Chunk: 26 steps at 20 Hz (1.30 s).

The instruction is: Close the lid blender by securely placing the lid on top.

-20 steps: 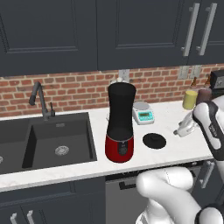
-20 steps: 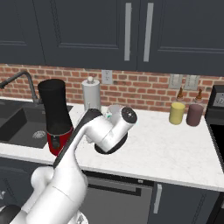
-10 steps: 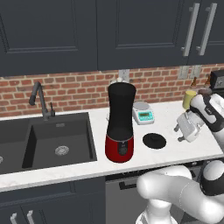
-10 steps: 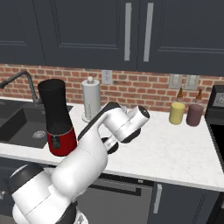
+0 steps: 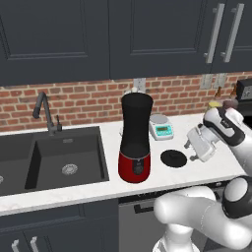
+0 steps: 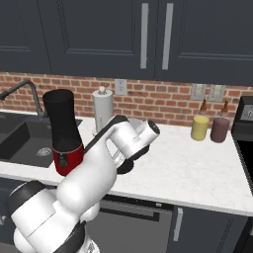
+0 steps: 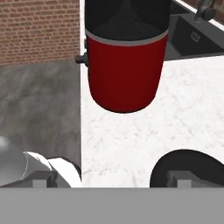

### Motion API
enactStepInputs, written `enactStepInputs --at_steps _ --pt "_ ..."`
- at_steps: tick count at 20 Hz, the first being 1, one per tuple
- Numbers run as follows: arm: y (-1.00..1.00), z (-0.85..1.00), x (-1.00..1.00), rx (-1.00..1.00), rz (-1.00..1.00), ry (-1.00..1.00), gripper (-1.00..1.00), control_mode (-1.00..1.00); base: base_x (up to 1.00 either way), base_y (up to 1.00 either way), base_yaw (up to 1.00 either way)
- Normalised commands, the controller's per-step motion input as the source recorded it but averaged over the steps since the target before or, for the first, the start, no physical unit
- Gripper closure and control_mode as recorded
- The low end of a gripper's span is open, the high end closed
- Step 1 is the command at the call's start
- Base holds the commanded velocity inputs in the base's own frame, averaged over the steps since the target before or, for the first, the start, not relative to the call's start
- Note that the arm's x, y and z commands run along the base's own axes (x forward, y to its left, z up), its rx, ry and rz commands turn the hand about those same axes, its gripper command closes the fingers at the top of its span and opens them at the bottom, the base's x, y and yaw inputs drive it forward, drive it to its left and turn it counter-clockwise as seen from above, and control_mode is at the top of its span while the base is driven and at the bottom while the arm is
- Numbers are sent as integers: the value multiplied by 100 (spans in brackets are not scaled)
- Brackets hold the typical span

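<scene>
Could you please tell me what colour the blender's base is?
Glossy red; the blender base shows best in the hand view.

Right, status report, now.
Gripper open, empty, right of the lid. Lid flat on counter, blender uncovered. Nothing between them.

A white marble counter [image 5: 74,192] runs below a red brick backsplash [image 5: 83,103]. Above the brick hang dark cabinets [image 5: 98,34] with long metal handles [image 6: 144,35]. Set into the counter is a black sink [image 5: 54,157], its dark faucet [image 5: 44,110] against the brick.
</scene>
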Motion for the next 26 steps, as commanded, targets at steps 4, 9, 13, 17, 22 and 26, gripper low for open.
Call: enactStepInputs --at_steps 4,9,13,17,22,26 --pt "4 -5 19 0 0 0 -100 -100 0 0 0" --pt "-1 -20 33 0 0 0 -100 -100 0 0 0" --pt "-8 -15 42 0 2 0 -100 -100 0 0 0" --pt "-6 -20 32 0 7 0 -100 -100 0 0 0" --pt "-12 -28 19 0 7 0 -100 -100 0 0 0" --pt "0 -29 23 0 4 0 -100 -100 0 0 0"
